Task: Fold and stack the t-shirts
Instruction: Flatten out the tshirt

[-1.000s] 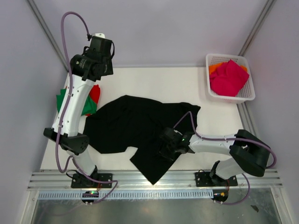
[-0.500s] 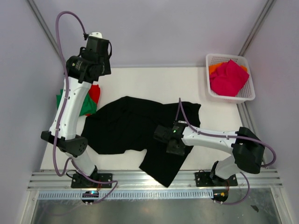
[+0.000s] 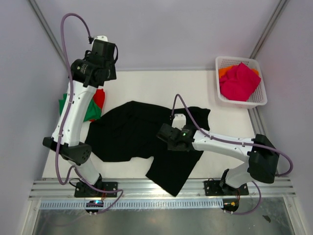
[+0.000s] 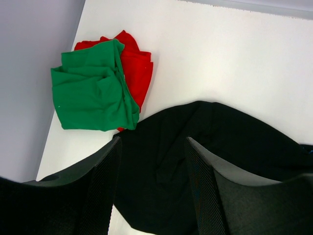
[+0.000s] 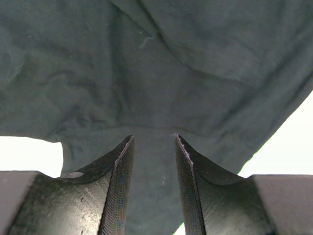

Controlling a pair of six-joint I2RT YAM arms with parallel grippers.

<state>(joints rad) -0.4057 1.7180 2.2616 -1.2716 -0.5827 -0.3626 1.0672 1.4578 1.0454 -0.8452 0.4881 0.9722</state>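
Note:
A large black t-shirt lies crumpled and spread across the middle of the white table. My right gripper hovers low over its middle, open, with only black cloth beneath the fingers. My left gripper is raised high at the far left, open and empty. Below it a folded green t-shirt lies on a red one at the table's left edge, touching the black shirt. A magenta-pink t-shirt and an orange one sit in the basket.
The white lattice basket stands at the far right corner. Grey walls close in the left, right and back sides. A metal rail runs along the near edge, with the black shirt's lower flap close to it.
My right gripper has moved from the black shirt's near flap toward its middle, away from the near edge. The flap has shifted slightly right. The left arm has barely moved.

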